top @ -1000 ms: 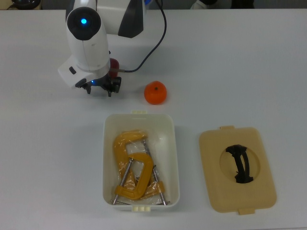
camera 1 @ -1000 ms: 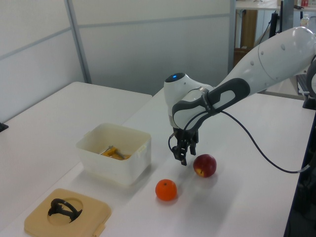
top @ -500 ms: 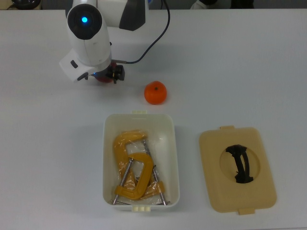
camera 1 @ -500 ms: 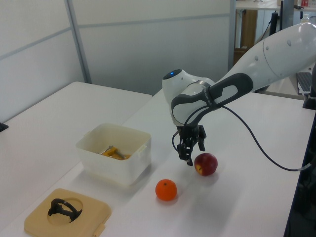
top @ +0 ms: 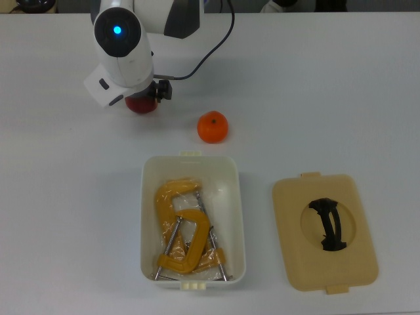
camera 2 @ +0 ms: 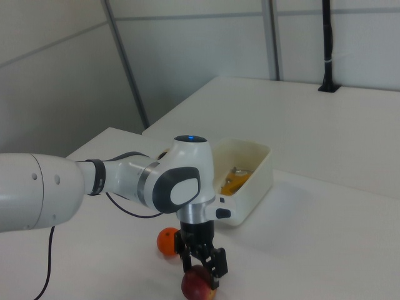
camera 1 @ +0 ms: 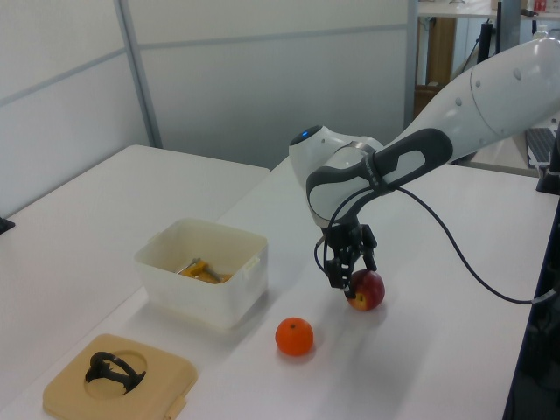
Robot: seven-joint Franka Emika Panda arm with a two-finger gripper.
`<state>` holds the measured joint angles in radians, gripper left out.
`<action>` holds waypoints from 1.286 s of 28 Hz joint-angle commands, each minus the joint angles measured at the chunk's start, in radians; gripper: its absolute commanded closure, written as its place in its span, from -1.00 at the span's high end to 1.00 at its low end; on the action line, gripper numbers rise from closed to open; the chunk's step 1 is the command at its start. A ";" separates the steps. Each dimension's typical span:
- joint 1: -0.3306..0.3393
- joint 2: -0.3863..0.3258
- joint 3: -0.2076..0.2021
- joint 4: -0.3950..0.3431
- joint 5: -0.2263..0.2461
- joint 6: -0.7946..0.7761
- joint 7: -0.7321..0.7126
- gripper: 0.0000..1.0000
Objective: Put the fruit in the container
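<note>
- A white table is seen from three cameras, with one white robot arm reaching over it.
- The gripper is lowered directly over a dark red apple, its black fingers spread apart and set on either side of the top of the fruit.
- Whether the fingers actually touch the apple cannot be told; the apple rests on the table and is not lifted.
- In the top view only a sliver of the apple is visible below the arm's white wrist.
- A bright orange mandarin sits alone on the table, near the apple and to the top view's right of it, touched by nothing.
- The white rectangular container is placed just below the mandarin in the top view, open at the top.
- Inside the container, yellow clamps with metal screw rods are lying; neither fruit is inside it.
- A flat tan lid with a black handle lies on the table to the top view's right of the container, apart from it.
- A black cable is draped from the wrist back along the arm.
</note>
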<state>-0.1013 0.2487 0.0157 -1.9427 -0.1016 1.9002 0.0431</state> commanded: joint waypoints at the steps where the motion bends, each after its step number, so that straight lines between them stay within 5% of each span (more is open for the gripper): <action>1: 0.003 -0.019 0.001 -0.058 -0.029 0.002 -0.020 0.93; 5: 0.003 -0.020 0.001 -0.052 -0.033 -0.001 -0.022 -0.10; 8: 0.002 -0.029 0.001 -0.013 -0.032 -0.006 -0.025 -0.41; 11: -0.002 -0.039 0.000 0.103 -0.017 -0.012 -0.019 -0.46; 16: 0.005 -0.035 0.001 0.275 0.023 -0.004 -0.009 -0.39; 26: 0.023 0.026 0.067 0.289 0.036 0.453 0.037 -0.22; 28: 0.025 0.044 0.073 0.289 0.031 0.526 0.058 0.77; 29: 0.025 0.044 0.073 0.289 0.034 0.534 0.072 1.00; 36: 0.037 0.043 0.073 0.286 0.036 0.528 0.190 1.00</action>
<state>-0.0756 0.3028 0.0910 -1.6536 -0.0735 2.4233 0.1619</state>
